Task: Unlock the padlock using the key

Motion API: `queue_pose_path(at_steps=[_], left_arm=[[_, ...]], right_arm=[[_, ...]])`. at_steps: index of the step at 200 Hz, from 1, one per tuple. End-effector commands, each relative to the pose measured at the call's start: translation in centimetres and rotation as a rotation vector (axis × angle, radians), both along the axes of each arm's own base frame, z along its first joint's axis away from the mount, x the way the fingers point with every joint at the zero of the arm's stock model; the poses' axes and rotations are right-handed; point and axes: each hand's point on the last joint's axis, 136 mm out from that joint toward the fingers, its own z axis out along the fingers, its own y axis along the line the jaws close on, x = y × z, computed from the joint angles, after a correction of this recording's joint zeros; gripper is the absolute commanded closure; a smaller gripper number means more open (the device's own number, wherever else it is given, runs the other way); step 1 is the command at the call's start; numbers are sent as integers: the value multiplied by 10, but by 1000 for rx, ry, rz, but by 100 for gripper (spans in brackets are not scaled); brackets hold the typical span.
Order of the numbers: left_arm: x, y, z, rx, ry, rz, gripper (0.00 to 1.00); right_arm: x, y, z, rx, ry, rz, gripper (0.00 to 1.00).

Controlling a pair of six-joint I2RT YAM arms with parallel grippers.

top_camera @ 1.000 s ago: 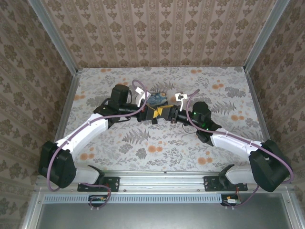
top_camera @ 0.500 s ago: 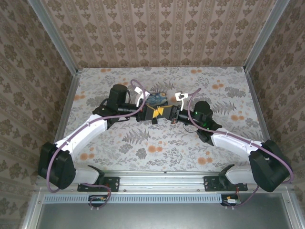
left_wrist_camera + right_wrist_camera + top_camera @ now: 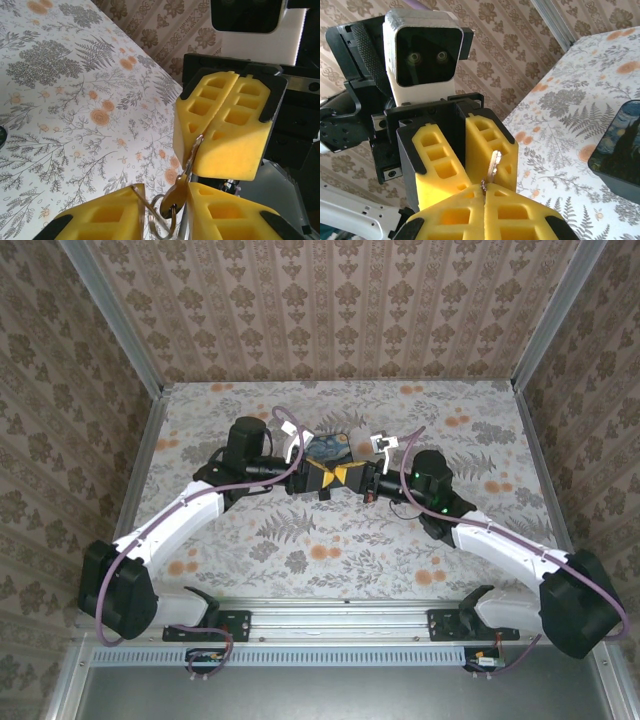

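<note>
The key (image 3: 176,196) is a small silvery one on a wire ring (image 3: 159,223). Its blade runs up into my right gripper (image 3: 197,142), whose yellow pads are shut on it. The key's head sits in the gap of my left gripper (image 3: 167,190), whose jaws stand a little apart, the head lying against one pad. In the right wrist view a bit of the key (image 3: 493,167) pokes out of my shut right gripper (image 3: 485,186) towards the parted left gripper (image 3: 482,169). From above, the left gripper (image 3: 322,476) and the right gripper (image 3: 352,477) meet tip to tip above the table. The padlock is out of view.
A dark blue box with a starry-night print (image 3: 328,447) stands just behind the two grippers, also at the right in the right wrist view (image 3: 620,150). The floral table (image 3: 300,550) is walled in by patterned panels on three sides.
The left gripper's jaws have parted slightly round the key's head. The right arm's elbow and forearm have shifted a little to the right. The grippers stay tip to tip.
</note>
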Motion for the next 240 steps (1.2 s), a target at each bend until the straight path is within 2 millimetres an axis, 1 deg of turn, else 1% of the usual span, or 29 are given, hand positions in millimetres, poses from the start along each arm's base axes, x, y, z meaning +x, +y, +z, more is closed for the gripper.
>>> queue_pose_path(at_steps=[1, 30, 54, 68, 105, 111, 119, 133, 148, 172, 185, 220, 240], left_arm=[[6, 7, -8, 28, 13, 48, 73], [6, 8, -10, 30, 19, 53, 73], [6, 9, -11, 27, 26, 59, 67], [5, 10, -11, 18, 30, 57, 66], [3, 11, -16, 19, 46, 56, 66], [3, 11, -16, 18, 45, 58, 65], [3, 12, -18, 19, 47, 64, 60], [3, 13, -14, 0, 43, 74, 59], [4, 14, -13, -10, 43, 85, 61], [4, 15, -16, -3, 55, 82, 73], [4, 15, -18, -2, 60, 83, 76], [2, 15, -19, -4, 58, 77, 75], [2, 16, -22, -1, 51, 86, 72]], right_arm=[[-7, -1, 11, -51, -61, 17, 100], [-6, -4, 7, -85, -56, 0, 100], [0, -8, 4, -113, -40, -33, 100], [2, -10, 2, -121, -31, -43, 100], [3, -9, 6, -105, -30, -48, 100], [4, -10, 7, -105, -29, -52, 100], [4, -10, 7, -108, -25, -55, 100], [5, -11, 7, -116, -21, -59, 100], [6, -10, 8, -116, -21, -59, 100], [7, -10, 10, -110, -21, -59, 100], [8, -10, 11, -109, -23, -62, 100], [9, -10, 14, -96, -16, -69, 100], [11, -11, 18, -89, -12, -80, 100]])
